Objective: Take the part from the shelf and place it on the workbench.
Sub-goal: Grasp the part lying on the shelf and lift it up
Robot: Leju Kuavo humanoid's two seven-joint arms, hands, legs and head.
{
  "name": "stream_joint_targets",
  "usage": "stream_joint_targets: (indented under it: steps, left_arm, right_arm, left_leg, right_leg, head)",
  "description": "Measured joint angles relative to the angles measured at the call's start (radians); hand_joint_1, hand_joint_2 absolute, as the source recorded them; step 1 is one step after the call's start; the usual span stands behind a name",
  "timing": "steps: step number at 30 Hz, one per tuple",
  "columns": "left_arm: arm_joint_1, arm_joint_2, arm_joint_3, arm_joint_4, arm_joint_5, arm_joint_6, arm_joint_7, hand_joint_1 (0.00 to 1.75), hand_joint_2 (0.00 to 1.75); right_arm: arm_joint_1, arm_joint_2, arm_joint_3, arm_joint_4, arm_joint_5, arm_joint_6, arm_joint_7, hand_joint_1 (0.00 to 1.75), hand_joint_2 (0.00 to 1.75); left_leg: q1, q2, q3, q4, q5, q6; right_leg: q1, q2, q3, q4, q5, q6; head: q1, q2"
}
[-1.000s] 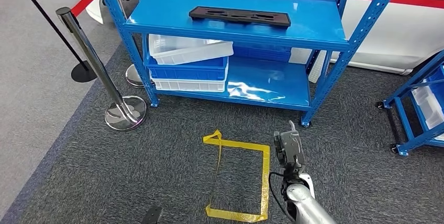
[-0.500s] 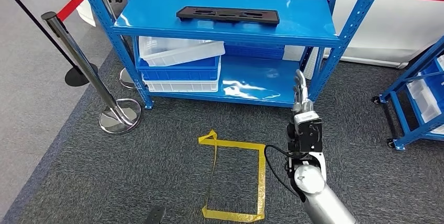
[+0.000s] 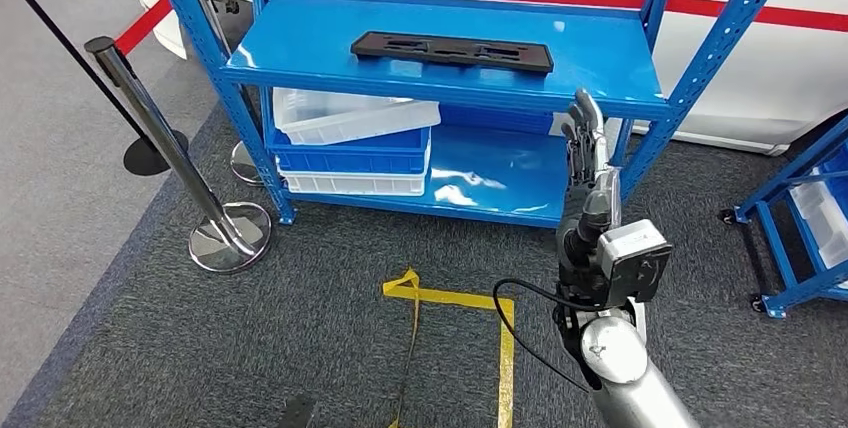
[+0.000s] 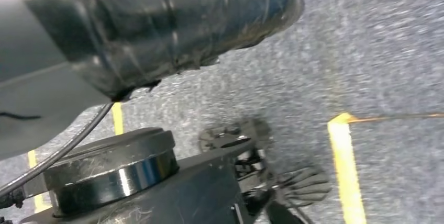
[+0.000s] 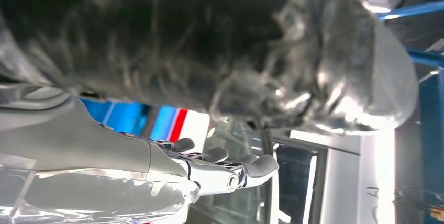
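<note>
Black part [image 3: 451, 51] (long, flat, with cutouts) lies on the top level of the blue shelf [image 3: 300, 43]. Right hand [image 3: 590, 163] is raised in front of the shelf's front edge, fingers extended, spread, holding nothing. No writing is readable.

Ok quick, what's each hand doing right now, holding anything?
Left hand: cannot be told.
Right hand: open, fingers extended, holding nothing; raised in front of the blue shelf, with the black part lying on top.

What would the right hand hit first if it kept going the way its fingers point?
Probably the front edge of the shelf's top board. The right hand is raised, fingers pointing up and forward at that edge, right of the part. Depth is unclear, so it might clear the edge.
</note>
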Motion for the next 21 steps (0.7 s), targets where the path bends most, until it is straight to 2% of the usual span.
stream_joint_targets:
  steps: [1, 2, 4, 5, 6, 7, 8, 9, 10, 11, 12, 13, 14, 16, 17, 18, 21]
  left_arm:
    - [-0.002, 0.0, -0.001, 0.0, 0.0, 0.0, 0.0, 0.0, 0.0]
    - [-0.004, 0.001, -0.003, 0.0, 0.0, 0.0, -0.001, 0.0, 0.0]
    - [-0.01, 0.002, -0.005, -0.001, 0.0, -0.001, -0.003, 0.0, 0.0]
    - [-0.01, 0.003, -0.006, -0.001, 0.0, -0.002, -0.005, 0.0, 0.0]
    - [-0.011, 0.004, -0.008, -0.001, 0.0, -0.002, -0.005, 0.0, 0.0]
    - [-0.011, 0.004, -0.01, -0.001, 0.0, -0.003, -0.006, 0.0, 0.0]
    - [-0.011, 0.004, -0.012, -0.001, 0.001, -0.005, -0.006, 0.0, 0.0]
    - [-0.01, 0.004, -0.013, -0.001, 0.001, -0.008, -0.006, 0.0, 0.0]
    - [-0.009, 0.004, -0.014, -0.001, 0.002, -0.012, -0.007, 0.0, 0.0]
    - [-0.008, 0.004, -0.014, -0.001, 0.002, -0.015, -0.009, 0.0, 0.0]
    - [-0.008, 0.004, -0.014, -0.001, 0.002, -0.017, -0.011, 0.0, 0.0]
    - [-0.008, 0.004, -0.015, -0.001, 0.002, -0.018, -0.013, 0.0, 0.0]
    - [-0.007, 0.004, -0.015, 0.0, 0.003, -0.018, -0.014, 0.0, 0.0]
    - [-0.004, 0.007, -0.016, 0.001, 0.003, -0.018, -0.015, 0.0, 0.0]
    - [-0.003, 0.008, -0.016, 0.002, 0.004, -0.018, -0.015, 0.0, 0.0]
    - [-0.003, 0.009, -0.017, 0.002, 0.004, -0.018, -0.015, 0.0, 0.0]
    - [-0.009, 0.009, -0.018, 0.003, 0.002, -0.02, -0.014, 0.0, 0.0]
  right_arm:
    - [0.0, -0.001, 0.001, -0.005, -0.001, 0.001, 0.0, 0.0, 0.0]
    - [0.0, -0.002, 0.002, -0.01, -0.004, 0.003, 0.001, 0.0, 0.0]
    - [-0.002, -0.004, 0.004, -0.022, -0.011, 0.01, 0.001, 0.0, 0.0]
    - [-0.003, -0.005, 0.004, -0.028, -0.015, 0.014, 0.001, 0.0, 0.0]
    - [-0.005, -0.006, 0.004, -0.033, -0.017, 0.018, 0.0, 0.0, 0.0]
    - [-0.006, -0.007, 0.005, -0.036, -0.019, 0.021, -0.001, 0.0, 0.0]
    - [-0.006, -0.007, 0.006, -0.038, -0.019, 0.022, -0.001, 0.0, 0.0]
    - [-0.007, -0.007, 0.008, -0.039, -0.019, 0.023, 0.0, 0.0, 0.0]
    - [-0.007, -0.007, 0.009, -0.04, -0.019, 0.023, 0.001, 0.0, 0.0]
    - [-0.007, -0.007, 0.01, -0.04, -0.019, 0.023, 0.002, 0.0, 0.0]
    - [-0.008, -0.007, 0.012, -0.04, -0.019, 0.024, 0.004, 0.0, 0.0]
    - [-0.009, -0.007, 0.014, -0.04, -0.02, 0.024, 0.005, 0.0, 0.0]
    - [-0.009, -0.007, 0.016, -0.04, -0.02, 0.024, 0.007, 0.0, 0.0]
    - [-0.013, -0.007, 0.021, -0.04, -0.021, 0.024, 0.01, 0.0, 0.0]
    - [-0.014, -0.007, 0.023, -0.039, -0.022, 0.024, 0.011, 0.0, 0.0]
    - [-0.015, -0.007, 0.025, -0.039, -0.023, 0.024, 0.011, 0.0, 0.0]
    - [-0.016, -0.007, 0.028, -0.042, -0.02, 0.021, 0.012, 0.0, 0.0]
  left_leg:
    - [0.0, 0.0, 0.011, 0.0, -0.015, -0.006]
    - [-0.001, 0.0, 0.021, -0.001, -0.026, -0.013]
    - [-0.003, 0.0, 0.025, 0.011, -0.022, -0.022]
    - [-0.003, 0.0, 0.012, 0.042, -0.004, -0.025]
    - [-0.002, 0.0, -0.019, 0.095, 0.017, -0.028]
    - [0.0, 0.0, -0.064, 0.161, 0.031, -0.031]
    - [0.002, 0.001, -0.115, 0.224, 0.028, -0.036]
    - [0.003, 0.001, -0.164, 0.27, 0.001, -0.039]
    - [0.004, 0.001, -0.204, 0.294, -0.043, -0.04]
    - [0.004, 0.001, -0.233, 0.293, -0.085, -0.039]
    - [0.004, 0.001, -0.251, 0.272, -0.109, -0.036]
    - [0.003, 0.0, -0.261, 0.232, -0.097, -0.03]
    - [0.0, -0.001, -0.265, 0.178, -0.041, -0.021]
    - [-0.01, -0.008, -0.268, 0.077, 0.125, -0.001]
    - [-0.016, -0.011, -0.267, 0.051, 0.185, 0.005]
    - [-0.021, -0.014, -0.267, 0.042, 0.212, 0.009]
    - [-0.02, -0.012, -0.247, 0.021, 0.208, 0.013]
  right_leg:
    - [0.001, -0.001, 0.01, -0.041, 0.035, -0.005]
    - [0.002, 0.0, 0.015, -0.064, 0.057, -0.013]
    - [0.003, 0.003, 0.026, -0.067, 0.044, -0.032]
    - [0.002, 0.003, 0.036, -0.07, 0.037, -0.038]
    - [0.001, 0.003, 0.049, -0.074, 0.028, -0.043]
    - [0.001, 0.004, 0.066, -0.08, 0.018, -0.046]
    - [0.002, 0.004, 0.083, -0.086, 0.006, -0.049]
    - [0.003, 0.004, 0.101, -0.09, -0.006, -0.05]
    - [0.004, 0.005, 0.12, -0.092, -0.019, -0.051]
    - [0.006, 0.007, 0.141, -0.093, -0.033, -0.052]
    - [0.008, 0.008, 0.163, -0.094, -0.049, -0.052]
    - [0.012, 0.01, 0.186, -0.094, -0.064, -0.052]
    - [0.015, 0.01, 0.204, -0.095, -0.08, -0.053]
    - [0.02, 0.016, 0.234, -0.093, -0.108, -0.049]
    - [0.019, 0.02, 0.239, -0.093, -0.119, -0.045]
    - [0.017, 0.024, 0.245, -0.093, -0.127, -0.039]
    - [0.011, 0.019, 0.244, -0.085, -0.15, -0.024]
  head:
    - [0.0, 0.0]
    - [0.0, 0.0]
    - [-0.002, 0.0]
    - [-0.002, 0.0]
    - [-0.004, 0.0]
    - [-0.005, 0.0]
    - [-0.005, 0.0]
    - [-0.006, 0.0]
    - [-0.006, 0.0]
    - [-0.006, 0.0]
    - [-0.006, 0.0]
    - [-0.006, 0.0]
    - [-0.006, 0.0]
    - [-0.001, 0.0]
    - [0.001, 0.0]
    - [0.002, 0.0]
    - [0.0, 0.0]
